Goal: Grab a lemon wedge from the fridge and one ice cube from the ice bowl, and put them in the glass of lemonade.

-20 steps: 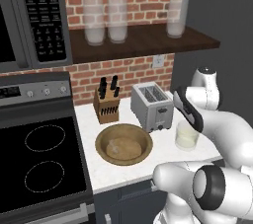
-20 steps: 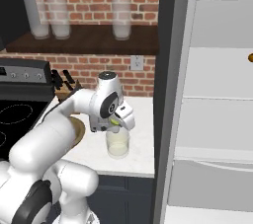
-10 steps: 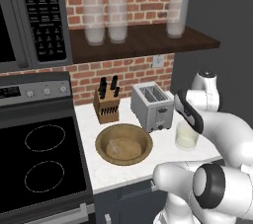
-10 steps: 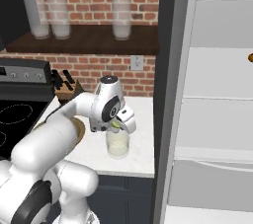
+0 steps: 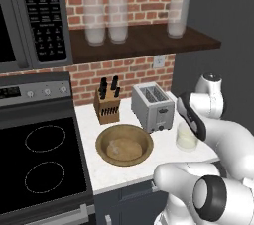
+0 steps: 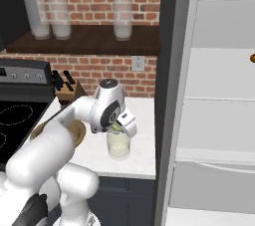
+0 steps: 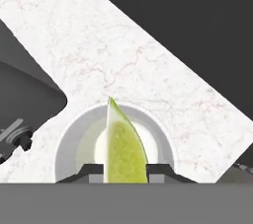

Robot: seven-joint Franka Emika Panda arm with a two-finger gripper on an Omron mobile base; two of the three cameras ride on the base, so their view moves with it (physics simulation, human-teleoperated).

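Holding the lemon wedge point(image 7: 121, 151) between its two finger tips, the gripper point(image 6: 119, 126) hangs right above the glass of lemonade point(image 6: 119, 145), and in the hand view the wedge points down over the round mouth of the glass. The jaws stand narrow, closed on the wedge. The glass sits on the white counter point(image 5: 124, 172), just beside the toaster point(image 5: 152, 106) and near the ice bowl point(image 5: 124, 144), with the knife block point(image 5: 107, 105) farther back. The fridge point(image 6: 214, 115) stands open on the right side. I judge the first half as almost done: the wedge is fetched but not yet dropped. The ice cube is left to do.
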